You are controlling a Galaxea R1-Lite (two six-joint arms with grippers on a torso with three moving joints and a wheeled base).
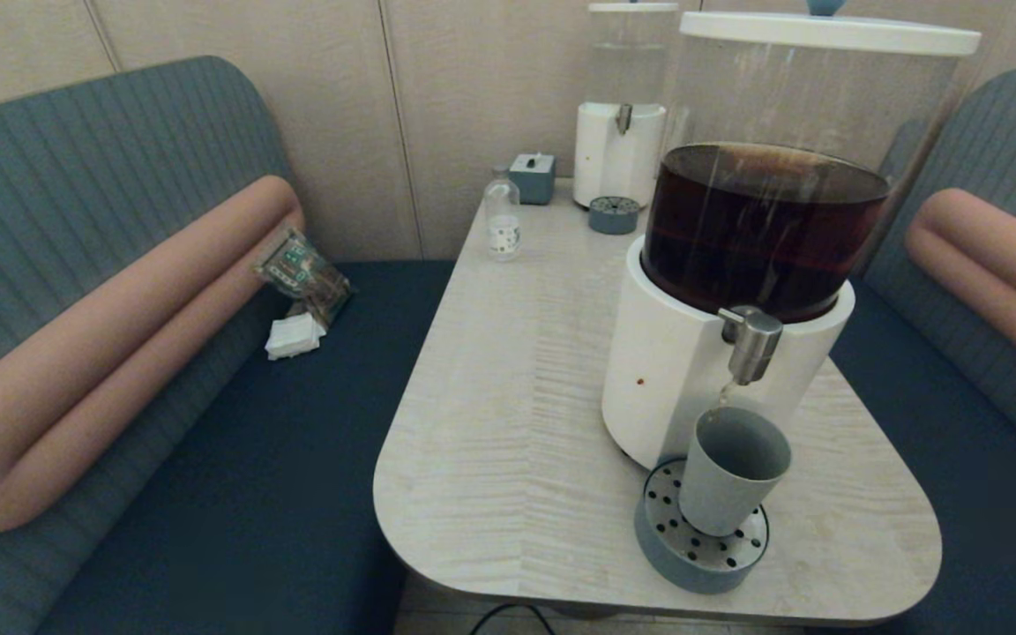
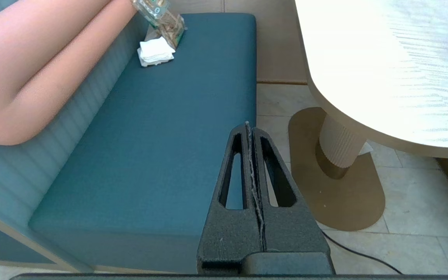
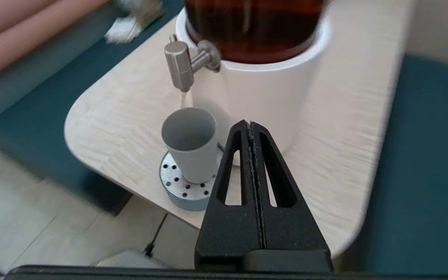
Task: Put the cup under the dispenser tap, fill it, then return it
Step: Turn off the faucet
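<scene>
Standing upright beneath the dispenser tap [image 1: 750,339], grey-green cup [image 1: 731,472].

Only the two grippers of the robot show, each from its own wrist camera. The left gripper [image 2: 252,128] is matte black with a grainy, rough-textured surface; its two fingers [image 2: 233,171] are long tapering wedges, each pierced by a slim triangular window. A pale, frayed-looking seam runs along their inner edges. The right gripper [image 3: 250,125] looks the same: black, grainy, with windowed wedge fingers [image 3: 231,171] rising from a broad dark base block.
</scene>
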